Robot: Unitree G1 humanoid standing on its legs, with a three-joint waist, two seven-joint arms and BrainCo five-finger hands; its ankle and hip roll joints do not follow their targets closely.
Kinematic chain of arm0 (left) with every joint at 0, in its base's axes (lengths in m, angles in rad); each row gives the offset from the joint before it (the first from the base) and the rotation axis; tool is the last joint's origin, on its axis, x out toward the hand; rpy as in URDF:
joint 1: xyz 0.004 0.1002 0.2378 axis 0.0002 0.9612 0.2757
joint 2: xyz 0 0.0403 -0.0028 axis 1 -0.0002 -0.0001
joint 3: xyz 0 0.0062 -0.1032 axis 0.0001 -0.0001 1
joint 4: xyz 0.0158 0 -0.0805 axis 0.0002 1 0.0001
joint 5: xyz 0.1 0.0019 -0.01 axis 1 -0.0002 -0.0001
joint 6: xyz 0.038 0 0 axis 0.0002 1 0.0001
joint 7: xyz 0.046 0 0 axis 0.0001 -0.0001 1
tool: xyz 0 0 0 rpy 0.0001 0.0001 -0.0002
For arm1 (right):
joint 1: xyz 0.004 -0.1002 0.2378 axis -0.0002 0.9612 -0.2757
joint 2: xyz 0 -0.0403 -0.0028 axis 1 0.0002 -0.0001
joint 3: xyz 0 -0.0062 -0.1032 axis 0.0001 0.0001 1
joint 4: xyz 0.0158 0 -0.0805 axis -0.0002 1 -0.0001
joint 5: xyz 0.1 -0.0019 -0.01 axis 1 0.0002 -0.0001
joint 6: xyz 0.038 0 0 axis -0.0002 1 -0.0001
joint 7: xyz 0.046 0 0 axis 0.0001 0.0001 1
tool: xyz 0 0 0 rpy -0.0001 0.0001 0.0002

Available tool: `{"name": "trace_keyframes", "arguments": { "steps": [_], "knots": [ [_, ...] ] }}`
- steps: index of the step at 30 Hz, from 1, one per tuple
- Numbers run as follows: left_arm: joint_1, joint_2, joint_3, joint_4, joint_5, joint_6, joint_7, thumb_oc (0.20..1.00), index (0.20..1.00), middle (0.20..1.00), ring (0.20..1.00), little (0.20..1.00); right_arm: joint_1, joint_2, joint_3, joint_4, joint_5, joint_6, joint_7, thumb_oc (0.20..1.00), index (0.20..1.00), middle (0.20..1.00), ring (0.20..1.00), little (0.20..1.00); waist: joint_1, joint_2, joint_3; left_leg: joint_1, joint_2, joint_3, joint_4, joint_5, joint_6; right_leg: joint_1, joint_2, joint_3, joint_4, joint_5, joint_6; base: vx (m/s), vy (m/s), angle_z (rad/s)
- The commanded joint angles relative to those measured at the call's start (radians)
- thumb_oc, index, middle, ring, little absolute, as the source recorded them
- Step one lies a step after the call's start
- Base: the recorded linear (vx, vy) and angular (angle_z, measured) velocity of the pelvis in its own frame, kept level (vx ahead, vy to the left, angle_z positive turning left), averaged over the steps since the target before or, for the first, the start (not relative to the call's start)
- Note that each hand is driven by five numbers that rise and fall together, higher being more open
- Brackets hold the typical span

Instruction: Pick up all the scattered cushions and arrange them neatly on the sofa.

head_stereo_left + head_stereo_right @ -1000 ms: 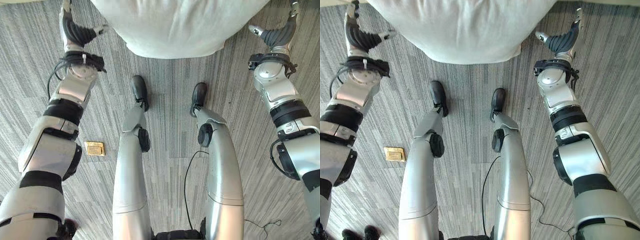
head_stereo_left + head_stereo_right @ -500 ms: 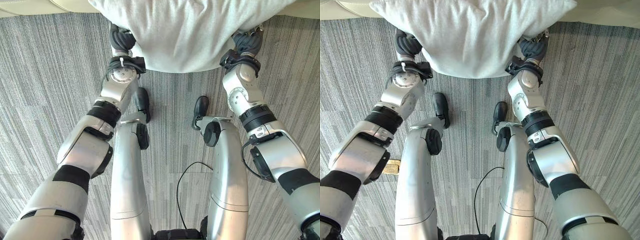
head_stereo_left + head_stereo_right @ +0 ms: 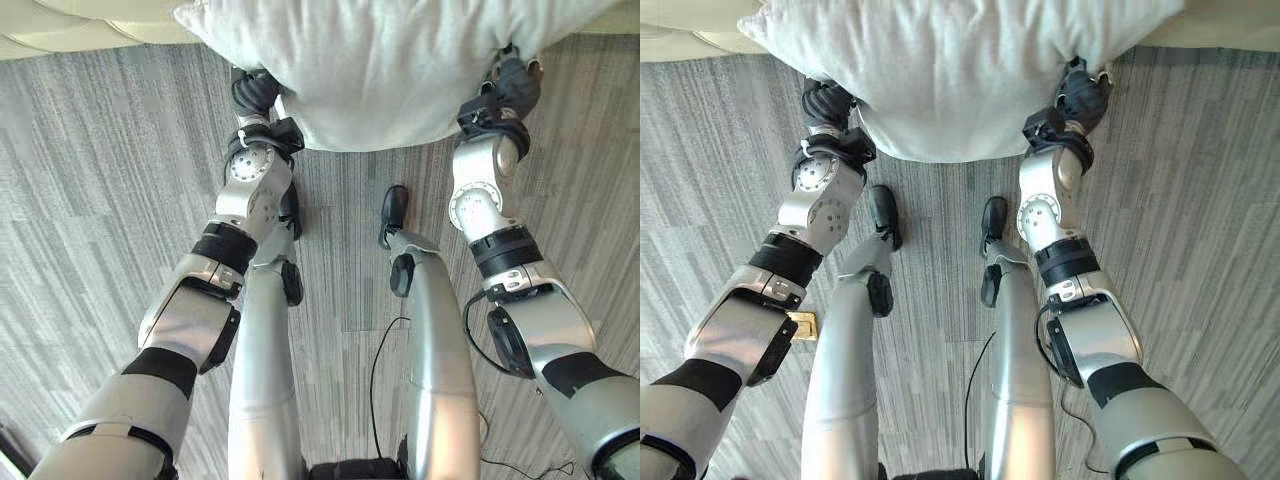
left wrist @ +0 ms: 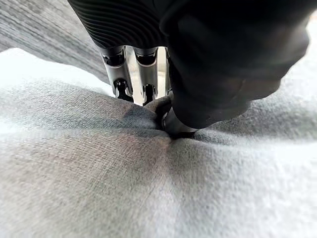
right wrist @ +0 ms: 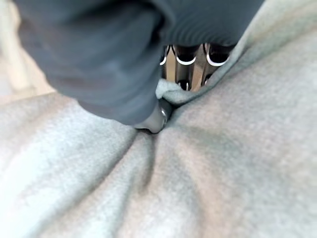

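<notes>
Cushion of pale grey woven fabric [image 3: 390, 70], pinched by left hand [image 4: 168, 106] and right hand [image 5: 153, 111], awaits placing on cream sofa [image 3: 60, 25].

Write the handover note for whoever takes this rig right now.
Left hand: shut, pinching a fold of the large light grey fabric cushion.
Right hand: shut, pinching the cushion's other side.
The cushion hangs between both hands above the grey striped carpet, in front of the cream sofa.
Done: cushion picked up.
Left: set it neatly on the sofa. No other cushions seen from here.
</notes>
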Motion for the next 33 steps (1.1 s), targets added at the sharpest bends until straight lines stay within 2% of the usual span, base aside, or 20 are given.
{"name": "trace_keyframes", "arguments": {
  "steps": [1, 3, 4, 5, 6, 9, 10, 11, 13, 17, 20, 23, 28, 29, 30, 31, 33],
  "knots": [
    [-0.063, -0.106, -0.055, -0.166, 0.169, -0.056, -0.087, 0.2, 0.2, 0.2, 0.2, 0.2, -0.055, 0.056, 0.093, -0.21, -0.178, -0.005, 0.108, 0.2, 0.2, 0.2, 0.2, 0.2, 0.006, 0.035, -0.081, 0.025, -0.013, -0.063, 0.098, -0.21, -0.092, 0.041, 0.031, -0.004, -0.121, -0.023, 0.076, -0.1, 0.013, 0.0],
    [0.007, -0.086, -0.049, -0.221, 0.244, -0.045, -0.095, 0.2, 0.2, 0.2, 0.2, 0.2, 0.022, 0.028, 0.105, -0.263, -0.267, 0.029, 0.107, 0.2, 0.2, 0.2, 0.2, 0.2, 0.006, 0.038, -0.085, 0.14, -0.012, -0.071, 0.006, -0.185, -0.095, 0.148, 0.026, -0.01, -0.213, 0.0, 0.081, -0.1, 0.003, -0.02],
    [0.039, -0.069, -0.051, -0.248, 0.281, -0.044, -0.104, 0.2, 0.2, 0.2, 0.2, 0.2, 0.051, 0.013, 0.116, -0.282, -0.309, 0.043, 0.109, 0.2, 0.2, 0.2, 0.2, 0.2, 0.007, 0.037, -0.085, 0.178, -0.015, -0.073, -0.029, -0.152, -0.093, 0.182, 0.018, -0.014, -0.252, 0.036, 0.079, -0.1, 0.0, -0.01],
    [0.044, -0.07, -0.051, -0.251, 0.282, -0.043, -0.103, 0.2, 0.2, 0.2, 0.2, 0.2, 0.055, 0.014, 0.117, -0.285, -0.312, 0.044, 0.107, 0.2, 0.2, 0.2, 0.2, 0.2, 0.006, 0.036, -0.081, 0.189, -0.015, -0.073, -0.038, -0.148, -0.093, 0.193, 0.018, -0.014, -0.26, 0.04, 0.079, -0.07, -0.019, 0.0],
    [0.127, -0.025, -0.043, -0.319, 0.371, -0.031, -0.114, 0.2, 0.2, 0.2, 0.2, 0.2, 0.137, -0.022, 0.136, -0.334, -0.404, 0.086, 0.119, 0.2, 0.2, 0.2, 0.2, 0.2, 0.009, 0.032, -0.09, 0.324, -0.012, -0.075, -0.122, -0.134, -0.095, 0.321, 0.01, -0.024, -0.345, 0.056, 0.086, 0.03, -0.042, 0.0],
    [0.245, -0.006, -0.021, -0.388, 0.441, -0.029, -0.113, 0.2, 0.2, 0.2, 0.2, 0.2, 0.241, -0.069, 0.147, -0.389, -0.522, 0.139, 0.133, 0.2, 0.2, 0.2, 0.2, 0.2, 0.014, 0.025, -0.105, 0.525, -0.015, -0.074, -0.222, -0.118, -0.097, 0.517, 0.009, -0.04, -0.453, 0.075, 0.092, 0.1, -0.074, -0.05],
    [0.329, 0.006, -0.002, -0.428, 0.465, -0.036, -0.105, 0.2, 0.2, 0.2, 0.2, 0.2, 0.32, -0.093, 0.136, -0.435, -0.581, 0.165, 0.146, 0.2, 0.2, 0.2, 0.2, 0.2, 0.02, 0.02, -0.121, 0.652, -0.012, -0.073, -0.288, -0.105, -0.101, 0.643, 0.009, -0.054, -0.511, 0.083, 0.096, 0.11, -0.073, -0.02],
    [0.331, 0.007, -0.002, -0.43, 0.466, -0.035, -0.105, 0.2, 0.2, 0.2, 0.2, 0.2, 0.322, -0.092, 0.136, -0.437, -0.582, 0.166, 0.146, 0.2, 0.2, 0.2, 0.2, 0.2, 0.019, 0.019, -0.119, 0.658, -0.014, -0.073, -0.297, -0.097, -0.1, 0.649, 0.007, -0.055, -0.519, 0.09, 0.096, 0.14, -0.094, 0.09],
    [0.417, 0.014, 0.024, -0.474, 0.486, -0.038, -0.109, 0.2, 0.2, 0.2, 0.2, 0.2, 0.4, -0.113, 0.108, -0.476, -0.623, 0.18, 0.154, 0.2, 0.2, 0.2, 0.2, 0.2, 0.023, 0.019, -0.136, 0.787, -0.009, -0.072, -0.374, -0.079, -0.107, 0.785, 0.012, -0.069, -0.59, 0.098, 0.101, 0.15, -0.066, 0.07],
    [0.579, 0.018, 0.08, -0.558, 0.478, -0.038, -0.128, 0.2, 0.2, 0.2, 0.2, 0.2, 0.536, -0.116, 0.064, -0.544, -0.618, 0.187, 0.199, 0.2, 0.2, 0.2, 0.2, 0.2, 0.028, 0.013, -0.183, 0.965, 0.019, -0.054, -0.478, -0.055, -0.118, 0.963, 0.026, -0.08, -0.683, 0.108, 0.104, 0.17, -0.076, 0.02],
    [0.695, 0.01, 0.125, -0.616, 0.459, -0.035, -0.142, 0.2, 0.2, 0.2, 0.2, 0.2, 0.647, -0.118, 0.026, -0.607, -0.619, 0.189, 0.229, 0.2, 0.2, 0.2, 0.2, 0.2, 0.028, 0.015, -0.231, 1.093, 0.039, -0.036, -0.564, -0.034, -0.13, 1.08, 0.051, -0.084, -0.73, 0.095, 0.098, 0.18, -0.091, -0.04],
    [0.719, 0.006, 0.132, -0.631, 0.452, -0.036, -0.142, 0.2, 0.2, 0.2, 0.2, 0.2, 0.683, -0.108, 0.015, -0.628, -0.614, 0.187, 0.235, 0.2, 0.2, 0.2, 0.2, 0.2, 0.023, 0.022, -0.265, 1.154, 0.058, -0.029, -0.612, -0.021, -0.144, 1.128, 0.071, -0.087, -0.741, 0.072, 0.088, 0.14, -0.123, -0.01],
    [0.734, 0.004, 0.122, -0.649, 0.452, -0.039, -0.141, 0.2, 0.2, 0.2, 0.2, 0.2, 0.688, -0.091, 0.045, -0.64, -0.594, 0.176, 0.237, 0.2, 0.2, 0.2, 0.2, 0.2, 0.024, 0.02, -0.282, 1.207, 0.082, -0.02, -0.577, -0.049, -0.149, 1.195, 0.096, -0.078, -0.752, 0.044, 0.063, 0.1, -0.132, 0.01],
    [0.743, -0.002, 0.122, -0.658, 0.446, -0.043, -0.14, 0.2, 0.2, 0.2, 0.2, 0.2, 0.674, -0.084, 0.077, -0.643, -0.577, 0.169, 0.246, 0.2, 0.2, 0.2, 0.2, 0.2, 0.033, 0.006, -0.264, 1.183, 0.077, -0.02, -0.437, -0.089, -0.135, 1.222, 0.099, -0.06, -0.743, 0.029, 0.042, 0.08, -0.157, -0.04],
    [0.744, -0.002, 0.123, -0.659, 0.446, -0.043, -0.14, 0.2, 0.2, 0.2, 0.2, 0.2, 0.674, -0.084, 0.077, -0.642, -0.577, 0.168, 0.246, 0.2, 0.2, 0.2, 0.2, 0.2, 0.033, 0.006, -0.261, 1.178, 0.078, -0.021, -0.423, -0.097, -0.134, 1.223, 0.1, -0.059, -0.742, 0.028, 0.042, 0.05, -0.22, -0.14],
    [0.747, -0.007, 0.119, -0.659, 0.433, -0.045, -0.135, 0.2, 0.2, 0.2, 0.2, 0.2, 0.674, -0.09, 0.087, -0.655, -0.58, 0.167, 0.252, 0.2, 0.2, 0.2, 0.2, 0.2, 0.044, -0.012, -0.228, 1.111, 0.06, -0.026, -0.209, -0.052, -0.126, 1.248, 0.094, -0.054, -0.73, 0.022, 0.024, 0.01, -0.11, -0.18],
    [0.745, -0.007, 0.119, -0.658, 0.433, -0.045, -0.135, 0.2, 0.2, 0.2, 0.2, 0.2, 0.673, -0.089, 0.086, -0.655, -0.58, 0.167, 0.252, 0.2, 0.2, 0.2, 0.2, 0.2, 0.041, -0.008, -0.227, 1.098, 0.063, -0.032, -0.187, -0.062, -0.126, 1.246, 0.098, -0.059, -0.728, 0.021, 0.024, 0.03, -0.099, -0.12]
  ]
}}
